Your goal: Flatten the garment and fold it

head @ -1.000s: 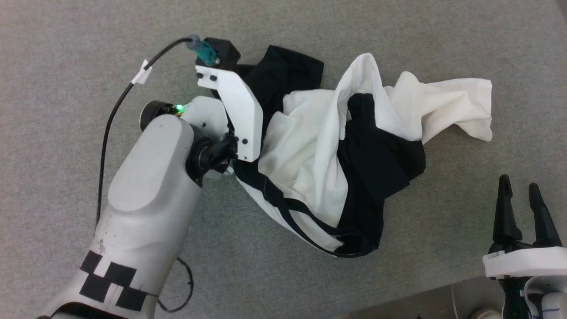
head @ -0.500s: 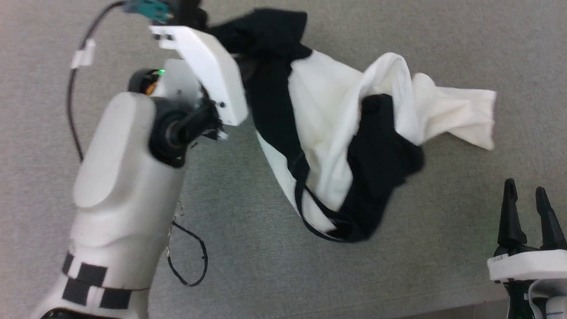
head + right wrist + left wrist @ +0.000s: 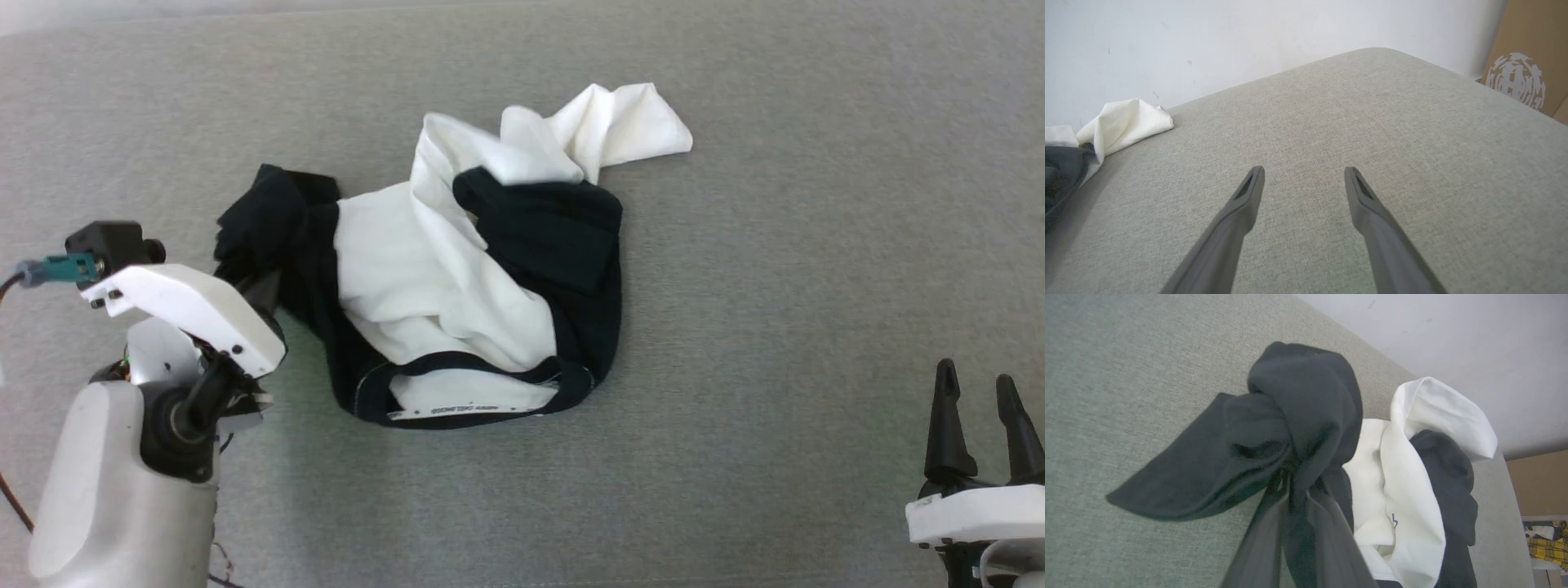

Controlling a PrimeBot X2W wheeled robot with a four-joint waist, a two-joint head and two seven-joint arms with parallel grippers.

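One garment: the garment (image 3: 441, 278) lies in a crumpled heap near the middle of the grey worktop (image 3: 775, 245), its white body bunched and black panels folded over it; no part lies flat.
Left jaws: the left gripper (image 3: 1293, 484) has its jaws almost together, pinching a gathered bunch of the black sleeve (image 3: 261, 212). The fingers are blurred in the left wrist view, so the arm is probably moving.
Right jaws: the right gripper (image 3: 976, 384) is spread wide and holds nothing, low at the robot's right, well apart from the cloth.
Just changed: a second ago the left arm lay over the heap's left edge and a white tail trailed off to the right. Half a second ago the cloth hung raised and stretched. Now the arm sits back at the lower left with the sleeve drawn out towards it, the collar (image 3: 457, 420) opens towards the robot, and the white tail (image 3: 629, 122) is folded up at the far side.
Meaning for the task: the pull seems to have turned the shirt collar-first and freed one sleeve, but flattening has barely begun and folding is far off.
Next need: probably the black fold (image 3: 555, 237) lying on top must be opened out to the right, work for the free right gripper.
Risk: a pinch this narrow on soft cloth could slip.
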